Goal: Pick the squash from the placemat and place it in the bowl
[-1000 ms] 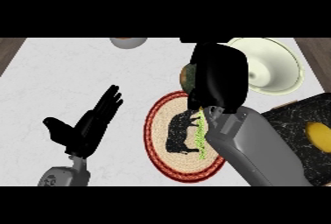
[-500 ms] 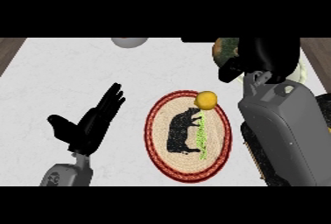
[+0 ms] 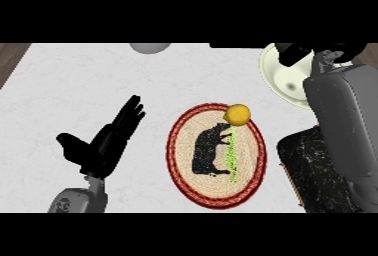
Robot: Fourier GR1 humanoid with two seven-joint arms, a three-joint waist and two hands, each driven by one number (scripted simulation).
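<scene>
My right hand (image 3: 319, 51) is at the top right, over the cream bowl (image 3: 284, 82), with its grey forearm running down the right side. Its fingers are curled, and the squash is hidden inside them. No squash shows in the visible part of the bowl. The round woven placemat (image 3: 188, 172), with a red rim and a black animal shape, lies in the middle. A yellow lemon (image 3: 238, 115) sits on the mat's upper edge. At the left my left hand (image 3: 103, 145) rests open, fingers up, holding nothing.
A black marbled board (image 3: 310, 172) lies at the right, partly under my right forearm. A grey round object (image 3: 151, 47) sits at the counter's far edge. The counter's left edge (image 3: 16, 65) meets dark wood flooring.
My right hand, holding the squash, has gone up and to the right, off the placemat and over the bowl. The lemon on the mat came into sight. The left hand stayed put.
</scene>
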